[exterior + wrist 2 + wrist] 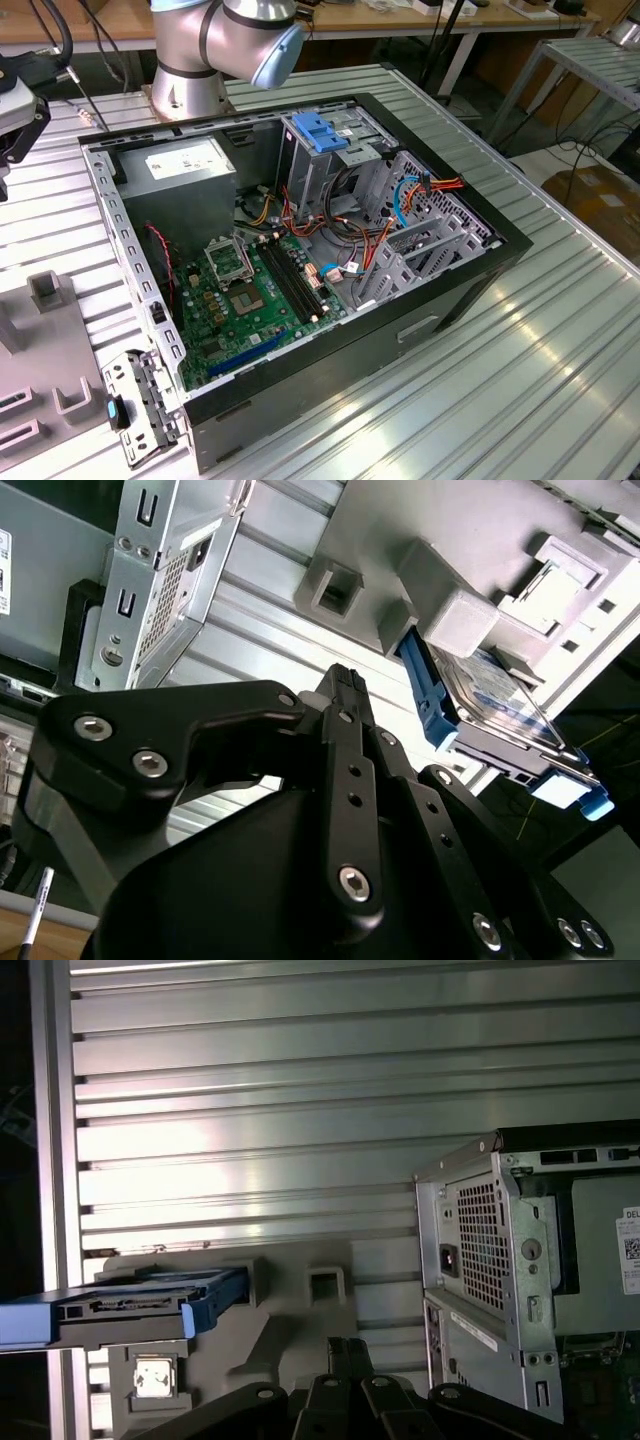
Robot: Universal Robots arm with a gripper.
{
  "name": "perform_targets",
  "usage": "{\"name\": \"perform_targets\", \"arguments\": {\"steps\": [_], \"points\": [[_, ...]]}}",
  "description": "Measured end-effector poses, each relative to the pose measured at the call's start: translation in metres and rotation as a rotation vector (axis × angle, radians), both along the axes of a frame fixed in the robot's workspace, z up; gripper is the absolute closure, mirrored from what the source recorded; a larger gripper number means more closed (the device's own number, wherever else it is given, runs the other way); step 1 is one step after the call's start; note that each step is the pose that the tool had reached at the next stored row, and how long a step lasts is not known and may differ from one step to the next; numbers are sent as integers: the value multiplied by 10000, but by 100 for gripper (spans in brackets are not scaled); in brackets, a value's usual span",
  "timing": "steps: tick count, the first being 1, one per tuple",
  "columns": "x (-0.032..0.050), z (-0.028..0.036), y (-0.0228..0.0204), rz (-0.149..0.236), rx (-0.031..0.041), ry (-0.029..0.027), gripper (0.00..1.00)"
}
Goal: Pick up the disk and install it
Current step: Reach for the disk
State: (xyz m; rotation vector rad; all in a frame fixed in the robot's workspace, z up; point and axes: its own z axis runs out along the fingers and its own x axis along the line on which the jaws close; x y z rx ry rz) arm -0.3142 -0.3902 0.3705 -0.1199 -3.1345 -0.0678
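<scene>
Disk [125, 1308]: dark body, blue side rails; label [492, 680] white and blue.
Holder [300, 1305]: plain matt grey.
Tabletop [520, 380]: silver, ribbed in parallel lines.
Computer case [420, 310]: black shell, grey metal interior.
Motherboard [240, 300]: green.
Cage bracket [318, 130]: blue.
Cables [445, 185]: orange, red.

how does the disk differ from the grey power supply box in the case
The disk is a thin, flat slab; the power supply box is a tall, bulky block. The disk has blue side rails; the power supply box is plain grey with a white sticker. The disk lies on a grey holder outside the computer case; the power supply box sits mounted in a corner inside it. Both are rectangular.
</scene>
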Motion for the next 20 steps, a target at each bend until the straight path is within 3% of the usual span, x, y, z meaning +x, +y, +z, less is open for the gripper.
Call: {"name": "perform_targets", "arguments": {"steps": [12,20], "points": [[-82,-1,0,1,1,19,89],[-236,-5,21,0,9,25,89]]}}
